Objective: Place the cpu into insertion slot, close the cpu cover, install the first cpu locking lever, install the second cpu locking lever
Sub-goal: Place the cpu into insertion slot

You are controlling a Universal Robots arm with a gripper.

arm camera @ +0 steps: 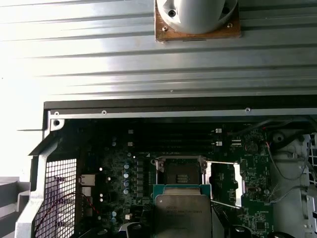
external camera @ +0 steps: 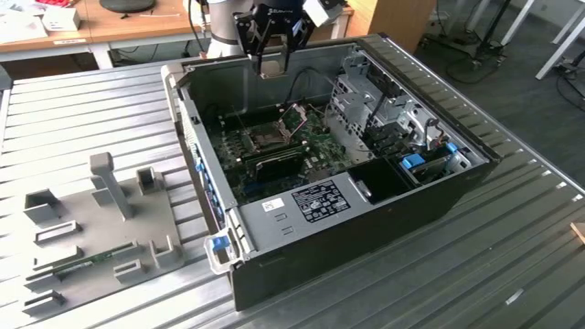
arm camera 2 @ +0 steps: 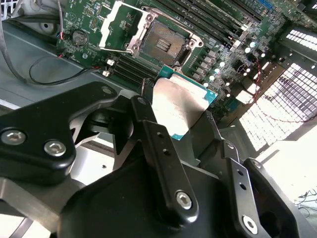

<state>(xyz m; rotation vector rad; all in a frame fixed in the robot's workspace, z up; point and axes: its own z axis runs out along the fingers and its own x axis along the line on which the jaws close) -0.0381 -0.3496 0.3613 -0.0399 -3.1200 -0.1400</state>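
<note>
My gripper (external camera: 272,60) hangs above the open computer case (external camera: 457,179), near its far wall, shut on the cpu (external camera: 272,68). In the second wrist view the black fingers (arm camera 2: 148,130) clamp the silver-topped cpu (arm camera 2: 177,105) by two opposite edges. It is held well above the green board. The insertion slot (arm camera 2: 163,44) lies bare beyond it, dark in the middle. The cpu cover (arm camera 2: 120,24) is swung open beside it. In the first wrist view the cpu (arm camera: 183,214) sits just short of the insertion slot (arm camera: 179,173), with the cpu cover (arm camera: 225,182) to one side.
The case lies on a ribbed metal table (external camera: 92,123). Drive cages (external camera: 379,103) and a blue part (external camera: 416,162) fill the exterior view's right of the case. Long black memory sticks (external camera: 274,164) lie near the slot. Loose wires (arm camera 2: 54,74) run by the board. A grey fixture plate (external camera: 101,226) stands at the left.
</note>
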